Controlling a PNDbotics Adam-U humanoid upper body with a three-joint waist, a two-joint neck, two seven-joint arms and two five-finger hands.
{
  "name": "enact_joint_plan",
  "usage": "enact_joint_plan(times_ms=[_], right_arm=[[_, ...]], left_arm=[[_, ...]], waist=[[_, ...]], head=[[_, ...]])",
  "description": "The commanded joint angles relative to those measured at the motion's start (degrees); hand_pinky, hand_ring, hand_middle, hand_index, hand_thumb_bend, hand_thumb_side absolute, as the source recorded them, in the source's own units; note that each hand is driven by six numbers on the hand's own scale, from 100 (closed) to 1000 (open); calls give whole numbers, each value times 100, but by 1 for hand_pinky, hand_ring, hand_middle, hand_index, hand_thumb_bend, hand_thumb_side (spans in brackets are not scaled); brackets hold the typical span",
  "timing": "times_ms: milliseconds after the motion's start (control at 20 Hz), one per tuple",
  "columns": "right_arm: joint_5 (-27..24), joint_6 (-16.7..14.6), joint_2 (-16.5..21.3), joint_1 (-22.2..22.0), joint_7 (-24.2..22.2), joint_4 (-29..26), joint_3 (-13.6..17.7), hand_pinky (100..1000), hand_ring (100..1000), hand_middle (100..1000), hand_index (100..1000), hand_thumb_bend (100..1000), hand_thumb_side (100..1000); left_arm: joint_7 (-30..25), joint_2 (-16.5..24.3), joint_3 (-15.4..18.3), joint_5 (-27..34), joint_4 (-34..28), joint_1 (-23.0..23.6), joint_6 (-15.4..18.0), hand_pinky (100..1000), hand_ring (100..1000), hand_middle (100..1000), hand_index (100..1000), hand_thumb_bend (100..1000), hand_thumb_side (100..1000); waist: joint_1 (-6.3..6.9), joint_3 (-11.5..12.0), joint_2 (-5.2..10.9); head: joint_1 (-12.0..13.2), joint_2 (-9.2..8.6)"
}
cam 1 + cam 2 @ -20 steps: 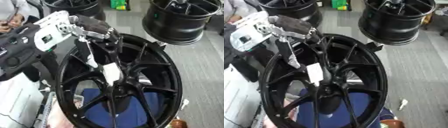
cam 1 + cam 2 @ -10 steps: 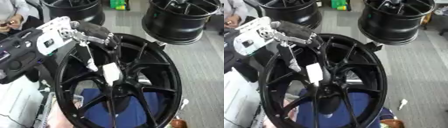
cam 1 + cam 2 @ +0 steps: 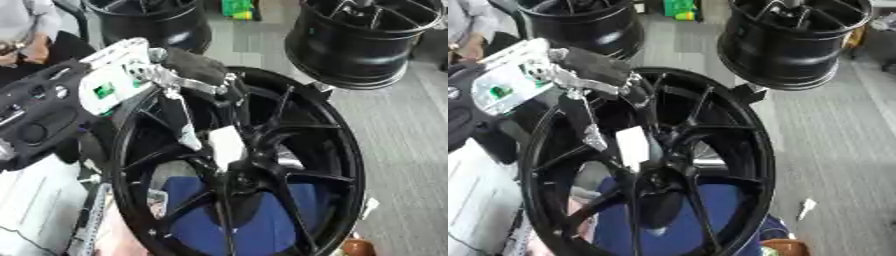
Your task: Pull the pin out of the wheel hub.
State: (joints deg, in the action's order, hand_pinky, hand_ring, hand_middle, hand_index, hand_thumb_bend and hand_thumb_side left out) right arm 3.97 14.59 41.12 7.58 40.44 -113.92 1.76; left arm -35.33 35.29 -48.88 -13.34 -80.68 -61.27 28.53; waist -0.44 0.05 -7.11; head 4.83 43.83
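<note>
Two more black rims (image 3: 367, 40) stand behind on the grey floor (image 3: 842, 150), one upper left (image 3: 579, 25), one upper right, well apart from the work. A blue cloth (image 3: 262, 220) shows through the spokes low down; white paper (image 3: 35, 205) lies at the lower left. The black wheel hub (image 3: 241, 170) fills the middle, tilted, spokes running out from the centre to the rim. A white tag-like piece (image 3: 633, 148) sits just above the hub centre; whether this is the pin cannot be told. Left hand (image 3: 197, 75) reaches in from the upper left over the rim's top edge, fingers (image 3: 588, 125) pointing down between spokes, near the white piece; cannot tell whether closed or spread. Both eye views show a small white scrap (image 3: 807, 207) on the floor beside the rim.
</note>
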Motion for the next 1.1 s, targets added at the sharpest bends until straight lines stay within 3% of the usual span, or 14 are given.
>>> enact_joint_plan(times_ms=[50,150,850,1050,1100], right_arm=[[-9,-17,120,60,58,-67,85,853,710,679,705,100,478],[-10,-25,119,61,81,-67,92,853,710,680,706,100,497],[-25,-97,93,46,165,-67,105,854,708,675,708,100,487],[-27,-76,76,34,172,-67,103,855,708,675,708,100,486],[-26,-66,72,30,183,-67,108,855,708,675,708,100,487]], left_arm=[[-1664,158,-14,55,-142,-153,1590,746,741,680,799,488,320],[-1664,164,-52,71,-171,-148,1557,745,742,684,801,509,319],[-1664,175,-65,-169,-91,-85,1502,716,709,631,758,433,255],[-1664,143,47,46,-135,-82,1419,679,654,563,701,323,189],[-1664,140,72,132,-157,-84,1373,656,621,525,664,271,136]], waist=[[-6,-10,69],[-3,-15,69],[-11,-2,68],[-19,0,65],[-20,1,64]], head=[[23,29],[24,29],[38,29],[32,29],[32,29]])
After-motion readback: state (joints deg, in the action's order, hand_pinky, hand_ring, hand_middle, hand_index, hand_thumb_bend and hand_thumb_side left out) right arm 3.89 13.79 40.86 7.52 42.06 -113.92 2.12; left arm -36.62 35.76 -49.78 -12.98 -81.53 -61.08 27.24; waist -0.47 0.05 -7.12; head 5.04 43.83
